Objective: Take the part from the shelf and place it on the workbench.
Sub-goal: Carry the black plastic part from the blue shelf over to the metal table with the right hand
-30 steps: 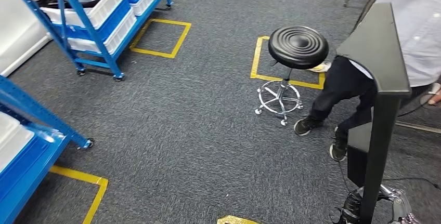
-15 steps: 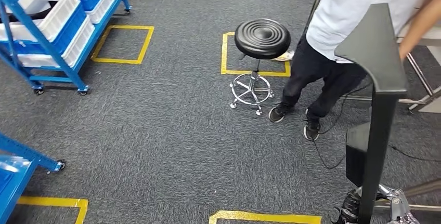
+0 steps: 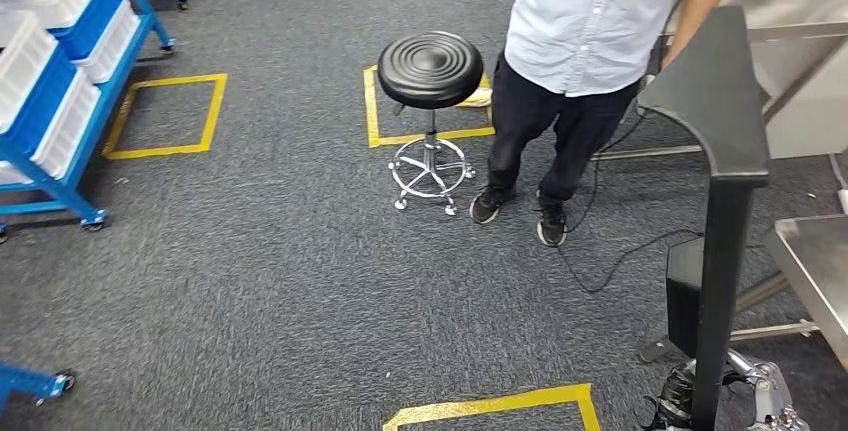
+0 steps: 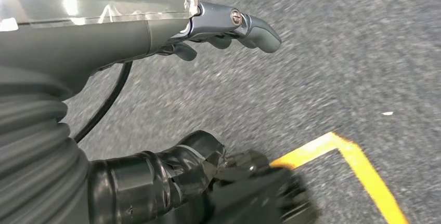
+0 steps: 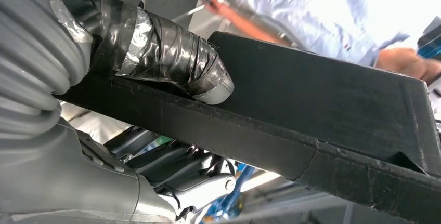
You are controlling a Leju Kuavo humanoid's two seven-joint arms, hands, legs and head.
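Two hands, one long black part

Both hands are showing: the right hand (image 5: 171, 78) is gripping the part (image 3: 722, 201), a long black piece with a wide flat head, which is standing upright at the right of the head view. From the right wrist camera, the taped thumb (image 5: 208, 78) is pressing onto one face of the part while the darker fingers (image 5: 177, 167) are curling round its other side, so the hand is closing firmly around it. In the head view that hand's silver fingers (image 3: 765, 396) are appearing at the bottom edge, just beside the foot of the part.

The left hand (image 4: 223, 31) is hanging above grey carpet with nothing in it; its fingers are lying fairly straight and apart, touching nothing.

Ahead, a person (image 3: 585, 41) in a pale shirt and dark trousers is standing beside a black round stool (image 3: 430, 71). Metal surfaces (image 3: 815, 271) are sitting at the right, the part well short of resting on them. Blue shelf racks (image 3: 60, 81) with white bins are standing at the far left, and yellow tape (image 3: 495, 406) is marking the carpet.
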